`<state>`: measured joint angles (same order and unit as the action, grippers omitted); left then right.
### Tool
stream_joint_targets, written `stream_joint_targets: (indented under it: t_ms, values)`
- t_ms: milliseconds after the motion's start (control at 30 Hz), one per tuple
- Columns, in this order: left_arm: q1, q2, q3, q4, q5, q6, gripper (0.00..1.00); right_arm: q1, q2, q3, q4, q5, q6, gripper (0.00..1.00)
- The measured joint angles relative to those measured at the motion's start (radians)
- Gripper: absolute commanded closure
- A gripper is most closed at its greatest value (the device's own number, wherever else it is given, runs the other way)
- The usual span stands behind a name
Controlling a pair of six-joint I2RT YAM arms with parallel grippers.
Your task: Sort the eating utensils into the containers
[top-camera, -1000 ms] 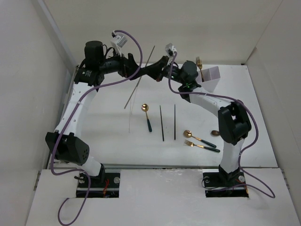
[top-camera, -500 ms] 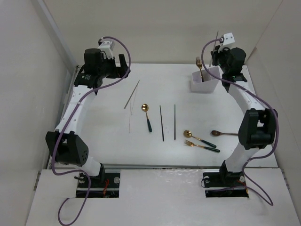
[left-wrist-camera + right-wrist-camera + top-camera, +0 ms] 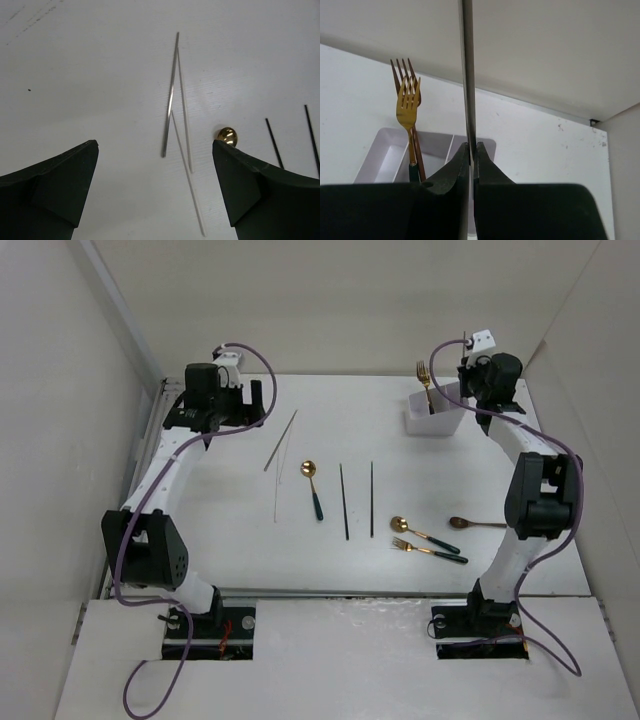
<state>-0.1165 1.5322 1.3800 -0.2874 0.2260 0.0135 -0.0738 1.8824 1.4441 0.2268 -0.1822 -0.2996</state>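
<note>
My right gripper (image 3: 472, 146) is shut on a thin silver chopstick (image 3: 468, 75) that stands upright between its fingers. It hangs over the white container (image 3: 432, 140) at the back right (image 3: 440, 418), where a gold fork (image 3: 408, 100) and a brown fork (image 3: 397, 75) stand. My left gripper (image 3: 155, 145) is open at the back left (image 3: 262, 405), above one silver chopstick (image 3: 170, 95) lying on the table. A gold spoon (image 3: 312, 488) and two dark chopsticks (image 3: 344, 500) lie mid-table.
A gold spoon (image 3: 420, 532), a gold fork (image 3: 428, 550) and a brown spoon (image 3: 477, 523) lie at the front right, close to the right arm's lower link. White walls enclose the table on the left, back and right.
The right gripper swung from the back middle to above the container, carrying the silver chopstick. The left gripper pulled back to the left and now sits lower, over the other silver chopstick.
</note>
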Motion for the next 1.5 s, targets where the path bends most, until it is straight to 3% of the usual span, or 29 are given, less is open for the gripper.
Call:
stream_joint_targets:
  t_ms: [233, 300, 433, 700, 900, 1233, 1500]
  values:
    - [0.0, 0.058, 0.0, -0.028, -0.033, 0.095, 0.05, -0.005, 0.045, 0.0, -0.025, -0.01, 0.031, 0.79]
    - [0.0, 0.069, -0.002, -0.029, -0.033, 0.107, 0.05, -0.006, 0.05, 0.0, -0.041, -0.004, 0.045, 0.66]
    - [0.0, 0.085, -0.002, -0.039, -0.032, 0.119, 0.07, -0.012, 0.052, 0.0, -0.048, 0.003, 0.07, 0.52]
    - [-0.014, 0.111, -0.002, -0.055, -0.036, 0.14, 0.25, -0.013, 0.042, 0.0, -0.053, 0.003, 0.104, 0.47]
    - [-0.082, 0.193, 0.014, -0.053, -0.04, 0.204, 0.21, -0.007, -0.063, -0.023, -0.071, -0.001, 0.143, 0.44]
    - [-0.121, 0.616, 0.282, 0.035, -0.118, 0.18, 0.3, 0.083, -0.248, -0.079, -0.054, -0.048, 0.151, 0.44]
    - [-0.14, 0.686, 0.358, 0.053, -0.177, 0.193, 0.34, 0.079, -0.252, -0.1, -0.063, -0.064, 0.143, 0.44]
